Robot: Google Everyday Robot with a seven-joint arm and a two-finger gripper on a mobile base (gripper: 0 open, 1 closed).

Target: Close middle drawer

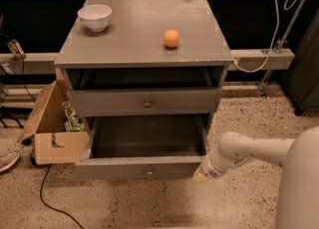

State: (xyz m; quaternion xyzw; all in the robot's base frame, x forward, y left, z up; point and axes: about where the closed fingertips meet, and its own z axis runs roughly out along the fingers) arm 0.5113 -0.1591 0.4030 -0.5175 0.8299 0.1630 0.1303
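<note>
The middle drawer (124,167) stands pulled far out as the gripper (201,176), open or closed I cannot tell, sits at its front's right end, seemingly poised to push it in.

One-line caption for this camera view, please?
Middle drawer pulled far out, gripper at its front right corner; white bowl and orange sit on the cabinet top.
</note>
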